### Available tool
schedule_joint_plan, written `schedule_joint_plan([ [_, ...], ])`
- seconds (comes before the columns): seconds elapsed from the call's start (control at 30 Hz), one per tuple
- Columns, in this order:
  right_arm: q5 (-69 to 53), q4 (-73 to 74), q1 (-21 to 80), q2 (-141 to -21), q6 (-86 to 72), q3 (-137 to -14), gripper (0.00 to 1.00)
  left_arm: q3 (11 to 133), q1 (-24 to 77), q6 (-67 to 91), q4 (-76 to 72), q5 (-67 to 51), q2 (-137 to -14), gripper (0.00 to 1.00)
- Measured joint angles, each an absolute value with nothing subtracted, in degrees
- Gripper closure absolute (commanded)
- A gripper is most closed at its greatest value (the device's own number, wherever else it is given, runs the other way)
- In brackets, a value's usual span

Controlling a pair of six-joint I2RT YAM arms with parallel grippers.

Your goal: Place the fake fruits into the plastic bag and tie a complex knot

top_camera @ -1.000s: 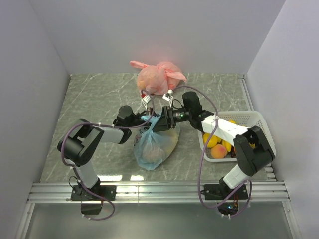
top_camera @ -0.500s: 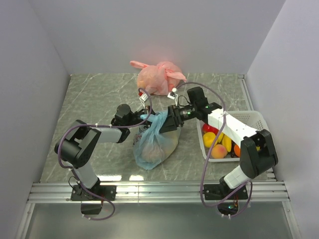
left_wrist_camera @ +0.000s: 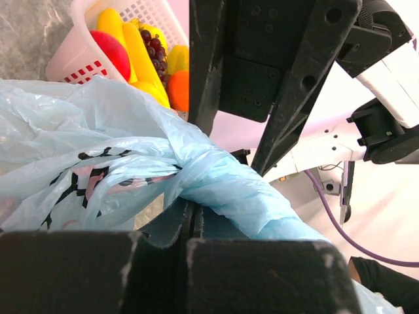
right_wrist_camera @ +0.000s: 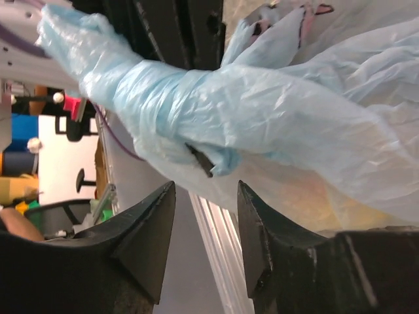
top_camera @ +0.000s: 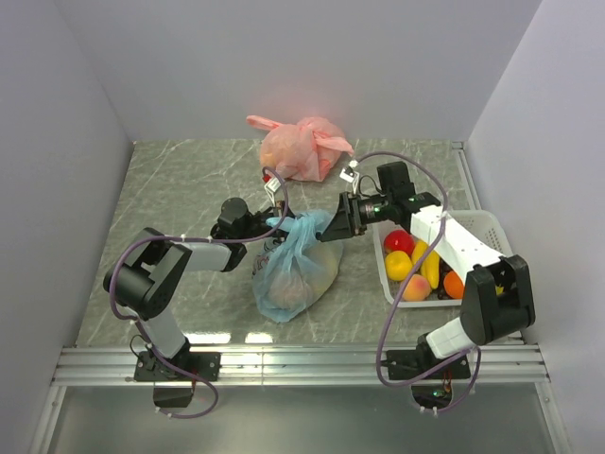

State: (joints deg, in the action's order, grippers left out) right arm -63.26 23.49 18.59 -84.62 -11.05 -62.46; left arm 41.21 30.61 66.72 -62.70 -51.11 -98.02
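Observation:
The light-blue plastic bag [top_camera: 295, 270] lies between the two arms, and fruit colours show through its film. Its top is twisted into a rope [left_wrist_camera: 236, 190] running to the left. My left gripper [top_camera: 275, 225] is shut at that twisted top, with the film lying against its closed fingers [left_wrist_camera: 194, 219]. My right gripper [top_camera: 328, 230] stands open just right of the bag's top. Nothing sits between its fingertips [right_wrist_camera: 206, 190], and the twisted handle [right_wrist_camera: 196, 98] hangs just beyond them. More fake fruits [top_camera: 416, 265] in red, yellow and orange lie in the basket.
A white slatted basket [top_camera: 477, 219] stands at the right, under the right arm. A knotted pink-orange bag [top_camera: 301, 147] sits at the back near the wall. Side walls close in the marbled table on both sides.
My right gripper has drawn back to the right, away from the bag's top, and its jaws have narrowed. The left gripper has stayed shut at the twisted top.

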Motion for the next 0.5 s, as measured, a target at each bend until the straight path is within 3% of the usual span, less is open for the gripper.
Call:
schedule_joint_plan([
  [0.1,-62.28,20.95,19.31,-84.90,-13.13,-62.46,0.36,41.21,30.63,66.72,-62.72,-51.11,-98.02,1.00],
  [0.5,-61.87,11.53,25.74,-90.80,-19.57,-62.85,0.36,41.23,31.48,67.11,-64.29,-51.13,-98.37,1.00],
])
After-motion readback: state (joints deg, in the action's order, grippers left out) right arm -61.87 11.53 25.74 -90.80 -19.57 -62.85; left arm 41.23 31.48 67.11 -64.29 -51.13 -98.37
